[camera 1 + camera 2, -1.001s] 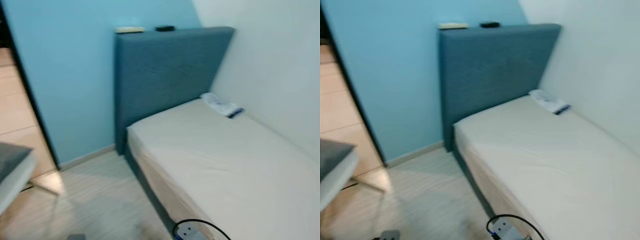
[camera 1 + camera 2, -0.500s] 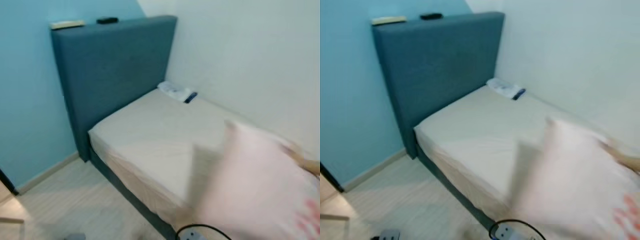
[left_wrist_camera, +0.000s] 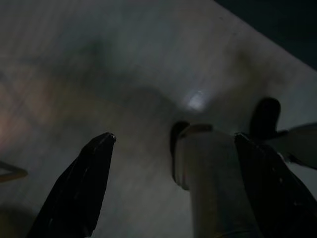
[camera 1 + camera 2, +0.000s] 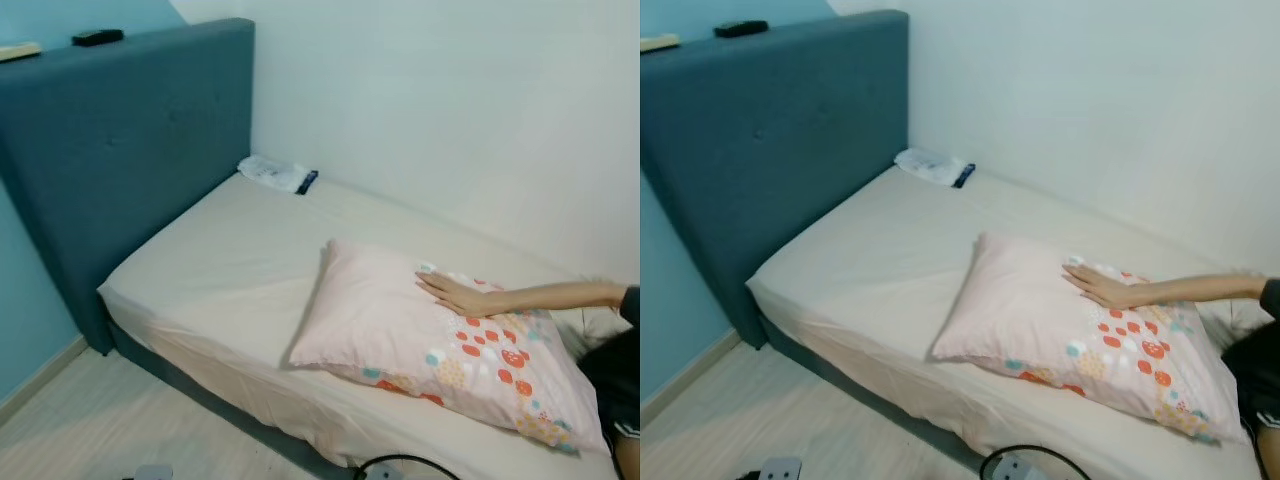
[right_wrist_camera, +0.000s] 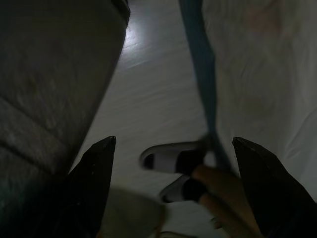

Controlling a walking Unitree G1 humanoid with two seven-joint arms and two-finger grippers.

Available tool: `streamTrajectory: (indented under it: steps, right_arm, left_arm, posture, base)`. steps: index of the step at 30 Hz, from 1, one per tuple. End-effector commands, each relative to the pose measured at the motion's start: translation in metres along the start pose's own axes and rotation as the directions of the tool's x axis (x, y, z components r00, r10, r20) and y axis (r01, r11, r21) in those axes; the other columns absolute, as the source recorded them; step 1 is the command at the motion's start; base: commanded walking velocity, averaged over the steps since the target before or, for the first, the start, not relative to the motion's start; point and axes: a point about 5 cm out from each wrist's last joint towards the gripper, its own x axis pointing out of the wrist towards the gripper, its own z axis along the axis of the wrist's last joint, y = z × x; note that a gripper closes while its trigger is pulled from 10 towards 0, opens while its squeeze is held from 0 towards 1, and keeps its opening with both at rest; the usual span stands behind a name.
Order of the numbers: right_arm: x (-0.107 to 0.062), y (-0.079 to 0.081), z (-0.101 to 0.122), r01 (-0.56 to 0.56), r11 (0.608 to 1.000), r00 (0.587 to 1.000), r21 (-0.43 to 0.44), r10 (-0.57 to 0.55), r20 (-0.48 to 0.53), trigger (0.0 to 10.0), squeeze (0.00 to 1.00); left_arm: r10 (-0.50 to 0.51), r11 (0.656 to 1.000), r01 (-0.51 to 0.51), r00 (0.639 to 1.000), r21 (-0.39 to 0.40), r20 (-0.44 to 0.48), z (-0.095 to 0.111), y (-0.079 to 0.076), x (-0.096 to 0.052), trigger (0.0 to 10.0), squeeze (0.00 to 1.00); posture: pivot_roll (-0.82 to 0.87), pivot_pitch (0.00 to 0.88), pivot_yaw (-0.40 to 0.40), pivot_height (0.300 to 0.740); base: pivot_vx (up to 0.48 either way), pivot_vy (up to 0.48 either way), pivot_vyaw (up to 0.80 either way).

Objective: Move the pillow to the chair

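Observation:
A pale pink pillow with red and orange dots at one end lies flat on the cream bed, near its front edge. A person's hand rests on top of the pillow, the arm reaching in from the right. My left gripper hangs open above the dim floor beside a person's legs. My right gripper hangs open over the floor near the bed's side, with a person's foot in a sandal below it.
A blue padded headboard stands at the bed's left end, with a dark remote on top. A small white packet lies by the white wall. Wooden floor runs along the bed's near side. A black cable loops at the bottom.
The camera has swung right, so the headboard shifted left. A person has laid the pillow down on the bed, where it now rests still under their hand.

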Motion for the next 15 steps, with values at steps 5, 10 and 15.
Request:
streamTrajectory:
  steps: [5, 10, 15]
  right_arm:
    - [0.000, -0.001, -0.005, -0.005, 1.000, 1.000, -0.005, 0.005, -0.020, 10.0, 0.00]
    - [0.000, -0.001, -0.004, -0.003, 1.000, 1.000, -0.005, 0.003, -0.018, 10.0, 0.00]
    - [0.000, -0.002, -0.003, -0.003, 1.000, 1.000, -0.009, 0.003, -0.016, 10.0, 0.00]
  left_arm:
    - [-0.120, 0.978, 0.115, 0.993, -0.176, -0.013, -0.009, -0.021, -0.003, 10.0, 0.00]
    - [-0.173, 0.948, 0.171, 0.985, -0.270, 0.018, -0.003, -0.025, -0.002, 10.0, 0.00]
    - [-0.206, 0.931, 0.212, 0.977, -0.298, 0.053, 0.003, -0.027, -0.001, 10.0, 0.00]
  posture:
    - [0.16, 0.051, -0.137, 0.730]
    - [0.16, 0.049, -0.139, 0.730]
    - [0.16, 0.050, -0.142, 0.730]
  base:
    - [0.000, 0.000, -0.74]
    - [0.000, 0.000, -0.74]
    - [0.000, 0.000, -0.74]
